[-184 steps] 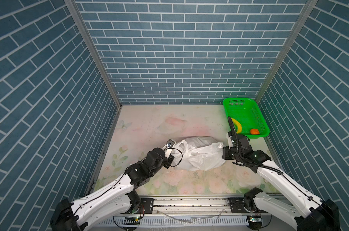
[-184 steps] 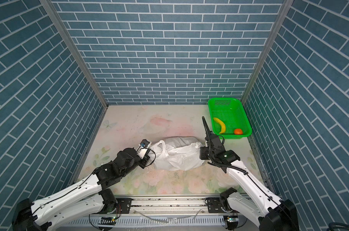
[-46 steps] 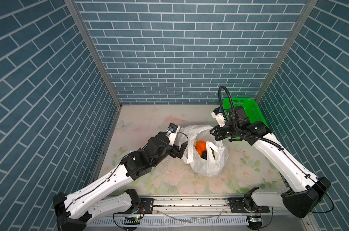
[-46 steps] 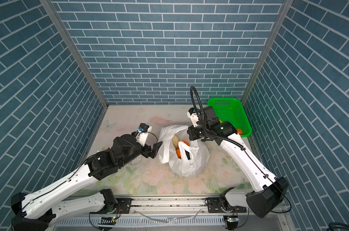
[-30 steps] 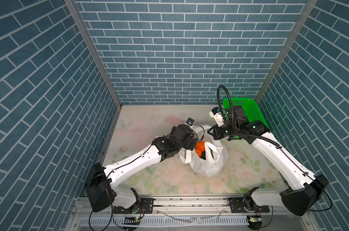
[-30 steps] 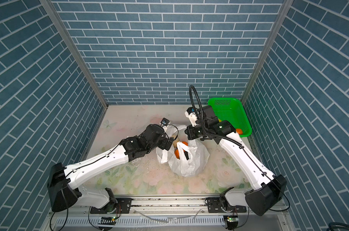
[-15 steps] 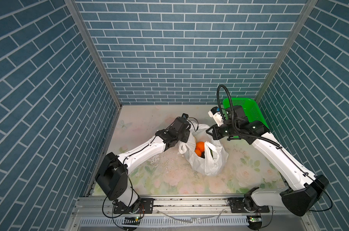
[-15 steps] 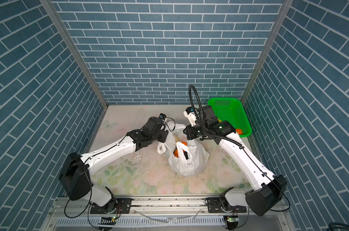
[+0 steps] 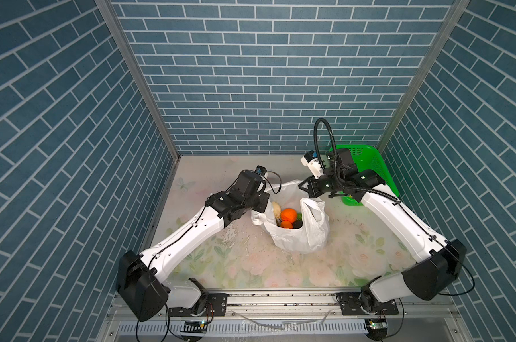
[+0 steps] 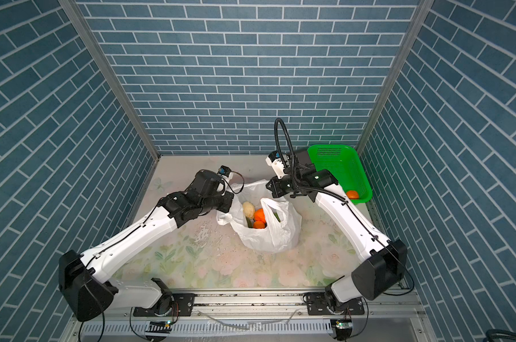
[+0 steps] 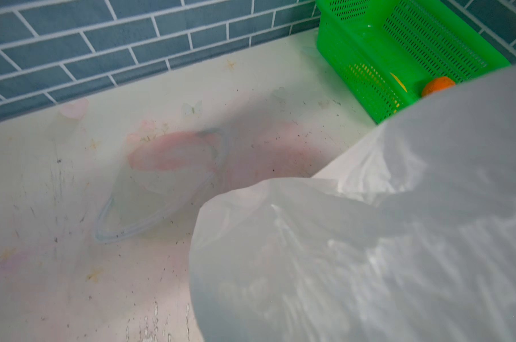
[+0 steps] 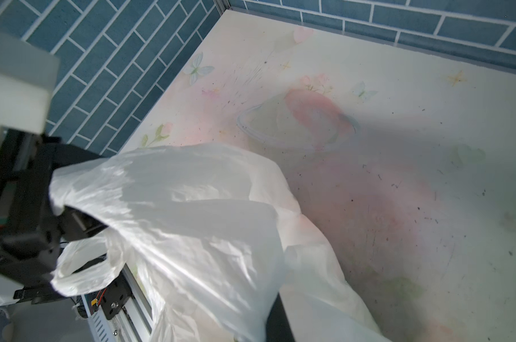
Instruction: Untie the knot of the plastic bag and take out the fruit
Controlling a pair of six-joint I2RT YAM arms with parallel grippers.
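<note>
The plastic bag point(image 9: 304, 237) point(image 10: 268, 237) stands on the table with its mouth wide open and its handle loops hanging loose; no knot shows. Inside lie the fruit: two orange tangerines point(image 9: 289, 214) point(image 10: 259, 213), a cream-white one point(image 9: 276, 208) point(image 10: 248, 209), and dark and green pieces beside them. My left gripper point(image 9: 261, 204) point(image 10: 227, 205) is shut on the bag's left rim. My right gripper point(image 9: 302, 188) point(image 10: 268, 186) is shut on the far right rim and holds it up. White bag film point(image 11: 369, 251) point(image 12: 191, 222) covers the jaws in both wrist views.
A green mesh basket point(image 9: 366, 160) point(image 10: 339, 165) point(image 11: 398, 44) stands in the back right corner behind my right arm, with an orange fruit point(image 10: 352, 194) point(image 11: 437, 86) in it. Brick walls close in the table on three sides.
My left arm swung in from the front left to the bag's left rim and its jaws shut there. The right gripper kept holding the other side up.
</note>
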